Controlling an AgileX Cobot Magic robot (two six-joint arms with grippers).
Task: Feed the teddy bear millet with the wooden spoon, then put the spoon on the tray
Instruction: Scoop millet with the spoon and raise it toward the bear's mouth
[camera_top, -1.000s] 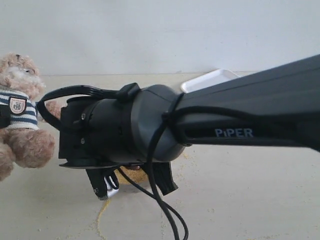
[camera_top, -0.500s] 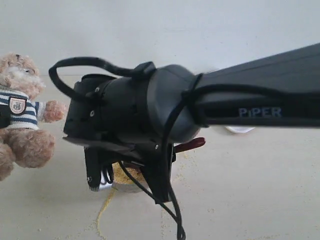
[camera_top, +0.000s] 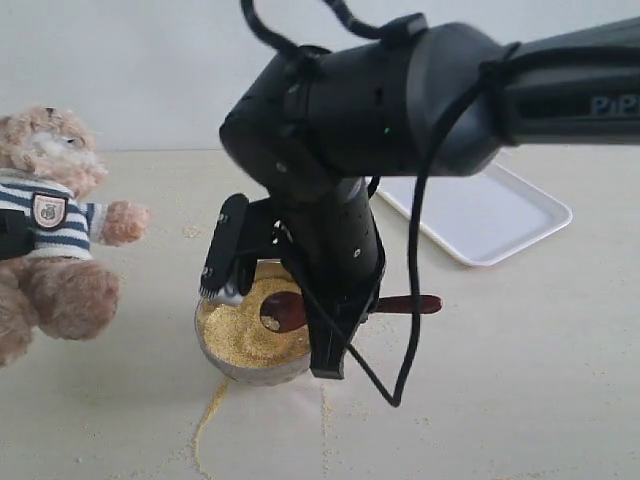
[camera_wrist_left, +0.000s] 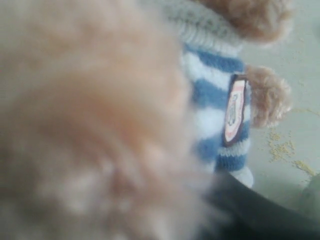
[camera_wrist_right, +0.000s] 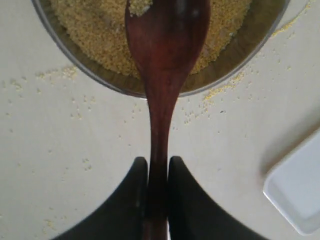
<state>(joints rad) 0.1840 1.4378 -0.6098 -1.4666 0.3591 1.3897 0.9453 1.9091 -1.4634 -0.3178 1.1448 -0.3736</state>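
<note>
While the right gripper (camera_wrist_right: 157, 167) is clamped tight on the wooden spoon (camera_wrist_right: 162, 55) by its handle, the spoon's bowl sits over the millet (camera_wrist_right: 95, 30) in the round metal bowl (camera_wrist_right: 95, 81). Loose grains dot the surface (camera_wrist_right: 60, 150) around it. The tray (camera_top: 480, 215) lies farther back and the teddy bear (camera_top: 50, 230) is off to the other side. The left gripper (camera_wrist_left: 260, 220) is a dark blur behind fur, so can't tell its state.

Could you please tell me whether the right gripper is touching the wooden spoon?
Touching. The right wrist view shows the right gripper clamped on the handle of the wooden spoon, a finger pressed against each side, no gap.
</note>
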